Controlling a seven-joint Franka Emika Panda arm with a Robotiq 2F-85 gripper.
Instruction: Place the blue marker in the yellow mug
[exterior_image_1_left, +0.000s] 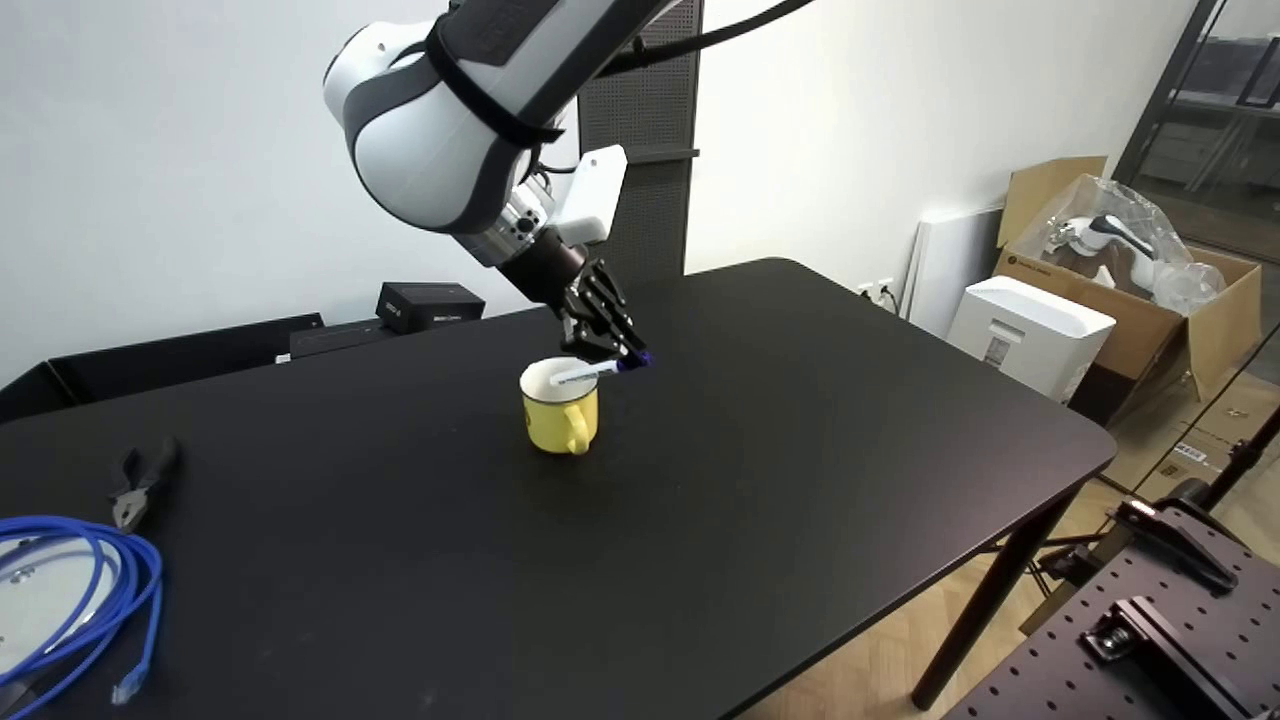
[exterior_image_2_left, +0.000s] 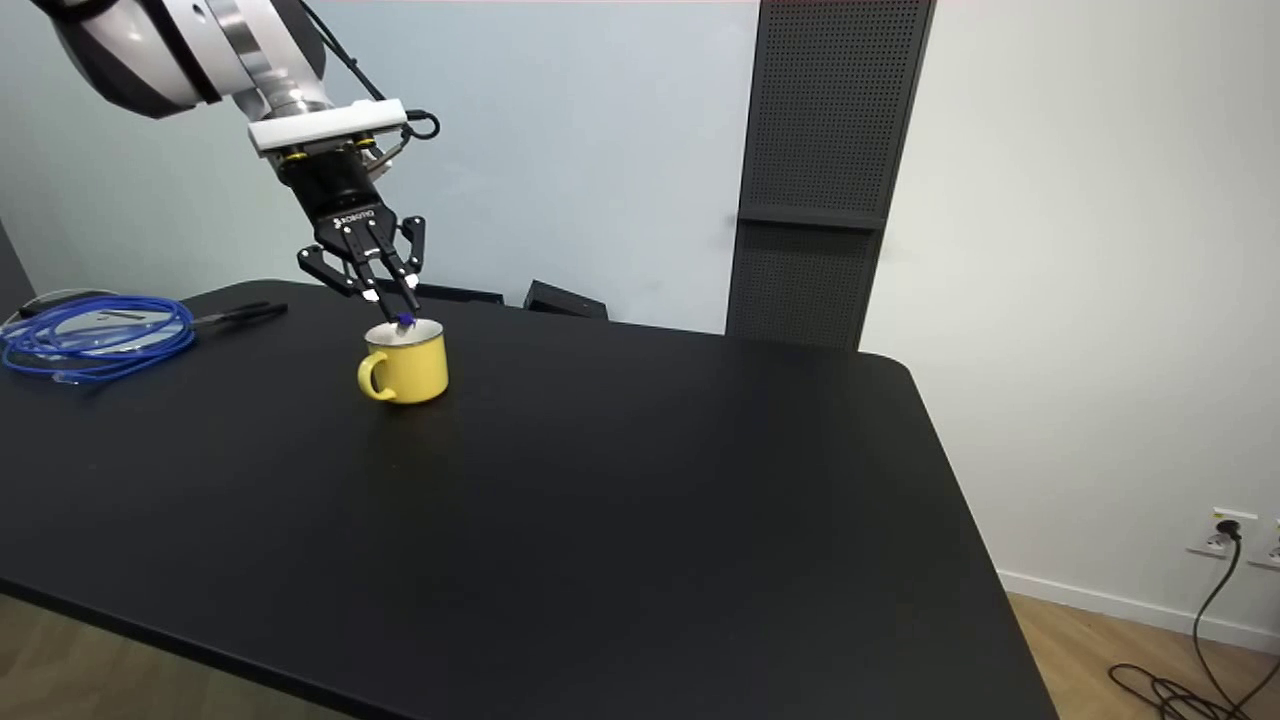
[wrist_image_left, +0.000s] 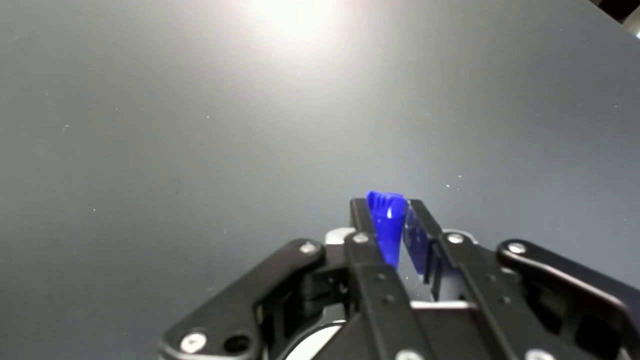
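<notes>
The yellow mug (exterior_image_1_left: 548, 428) stands upright on the black table, with its pale inside facing up. It also shows in an exterior view (exterior_image_2_left: 420, 370). Part of its pale rim and inside (wrist_image_left: 312, 345) shows at the bottom of the wrist view. My gripper (exterior_image_1_left: 630, 352) is at the mug's mouth, tilted, with its fingers opening around the dark blue cap of the blue marker (exterior_image_1_left: 588, 373). The marker slants, its white barrel end over or in the mug's mouth. In the wrist view the cap (wrist_image_left: 388, 225) sits between the fingertips (wrist_image_left: 387, 204); the barrel is hidden there.
A coiled blue cable (exterior_image_1_left: 125, 590) and pliers (exterior_image_1_left: 140, 488) lie at one side of the table. Black boxes (exterior_image_1_left: 430, 305) stand along the wall behind. The table edge (exterior_image_1_left: 900, 598) and a cardboard box (exterior_image_1_left: 1130, 310) are at the far side.
</notes>
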